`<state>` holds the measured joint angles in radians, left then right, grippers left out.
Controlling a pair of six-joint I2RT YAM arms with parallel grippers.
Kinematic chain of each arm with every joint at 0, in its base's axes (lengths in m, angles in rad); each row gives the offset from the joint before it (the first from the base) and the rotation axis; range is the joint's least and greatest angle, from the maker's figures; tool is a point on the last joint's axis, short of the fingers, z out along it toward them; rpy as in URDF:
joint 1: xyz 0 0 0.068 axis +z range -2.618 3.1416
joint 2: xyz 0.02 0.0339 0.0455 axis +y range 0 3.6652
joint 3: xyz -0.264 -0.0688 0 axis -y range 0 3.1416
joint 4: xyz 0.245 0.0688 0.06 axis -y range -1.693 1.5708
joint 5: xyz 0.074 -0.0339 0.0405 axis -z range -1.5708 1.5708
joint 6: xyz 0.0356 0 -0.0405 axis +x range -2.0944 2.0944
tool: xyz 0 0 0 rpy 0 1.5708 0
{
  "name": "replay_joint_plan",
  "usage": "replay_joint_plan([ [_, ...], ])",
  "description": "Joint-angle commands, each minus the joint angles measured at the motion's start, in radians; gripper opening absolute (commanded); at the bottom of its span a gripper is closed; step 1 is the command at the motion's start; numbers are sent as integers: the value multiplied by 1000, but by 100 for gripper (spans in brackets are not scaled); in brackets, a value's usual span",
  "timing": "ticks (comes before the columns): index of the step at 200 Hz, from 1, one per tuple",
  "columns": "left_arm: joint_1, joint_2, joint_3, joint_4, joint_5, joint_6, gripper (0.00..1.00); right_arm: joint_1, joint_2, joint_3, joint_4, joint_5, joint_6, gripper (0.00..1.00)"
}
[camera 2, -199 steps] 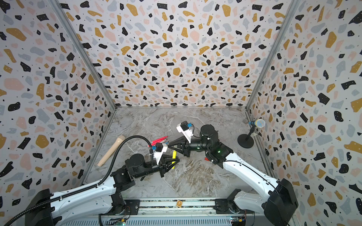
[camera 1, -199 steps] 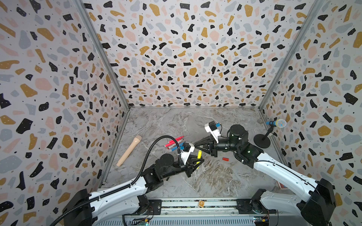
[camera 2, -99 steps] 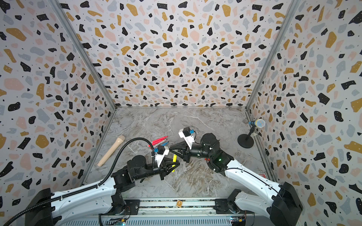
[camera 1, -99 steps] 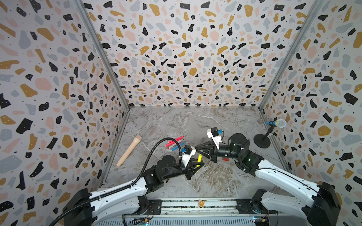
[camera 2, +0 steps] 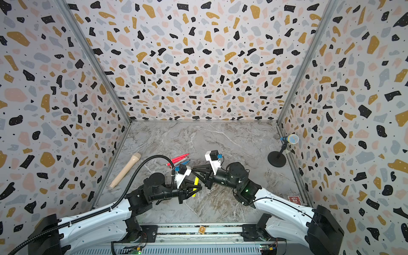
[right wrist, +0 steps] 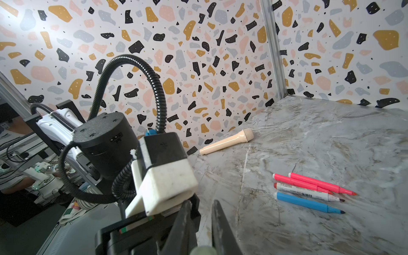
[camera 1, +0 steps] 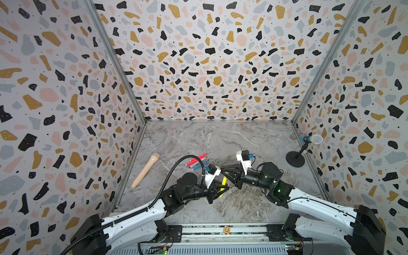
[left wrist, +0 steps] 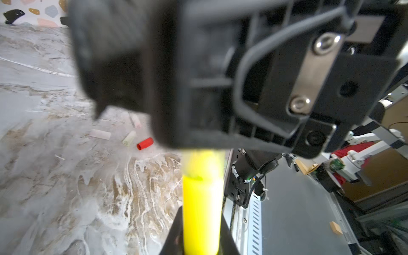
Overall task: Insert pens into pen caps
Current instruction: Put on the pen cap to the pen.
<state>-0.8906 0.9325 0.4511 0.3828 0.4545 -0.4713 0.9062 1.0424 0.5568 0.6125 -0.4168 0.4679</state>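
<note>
My left gripper [left wrist: 202,234] is shut on the yellow pen [left wrist: 202,209], which it holds lifted over the table in both top views [camera 1: 223,183]. The pen's far end sits in a pale pen cap [left wrist: 204,162] under the right gripper. My right gripper [right wrist: 202,220] is shut on that cap [right wrist: 203,250] and meets the pen tip [camera 1: 225,173]. Loose on the table lie a red cap [left wrist: 144,143] and three pale caps [left wrist: 100,134]. Two pink pens [right wrist: 309,183], a white-barrelled pen [right wrist: 304,192] and a blue pen [right wrist: 304,202] lie together further back.
A beige microphone-shaped stick [camera 1: 145,170] lies by the left wall. A blue microphone on a black round stand [camera 1: 295,160] is at the right wall. A small orange tag [camera 1: 226,229] rests on the front rail. Patterned walls close three sides.
The right arm has come toward the front and slightly to the right, keeping its fingertips at the upper end of the yellow pen. The left gripper has barely moved and still holds the pen.
</note>
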Motion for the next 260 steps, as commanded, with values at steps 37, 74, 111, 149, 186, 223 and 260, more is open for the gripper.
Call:
replay_joint_plan([
  [37,126,-25,139,493,-88,-171,0,102,27,-156,-198,-284,-27,0],
  [74,142,-19,131,520,-91,-188,0,132,31,-170,-190,-290,-31,0],
  [111,159,-6,128,576,-83,-224,0,173,47,-211,-127,-303,-5,0],
  [149,172,-20,120,601,-117,-239,0,187,42,-251,-87,-244,36,0],
  [186,185,-20,116,637,-135,-263,0,229,47,-270,-83,-193,49,0],
  [223,193,-21,127,629,-133,-258,0,235,36,-295,-69,-189,60,0],
  [260,193,10,139,593,-81,-236,0,231,16,-233,-153,-184,26,0],
])
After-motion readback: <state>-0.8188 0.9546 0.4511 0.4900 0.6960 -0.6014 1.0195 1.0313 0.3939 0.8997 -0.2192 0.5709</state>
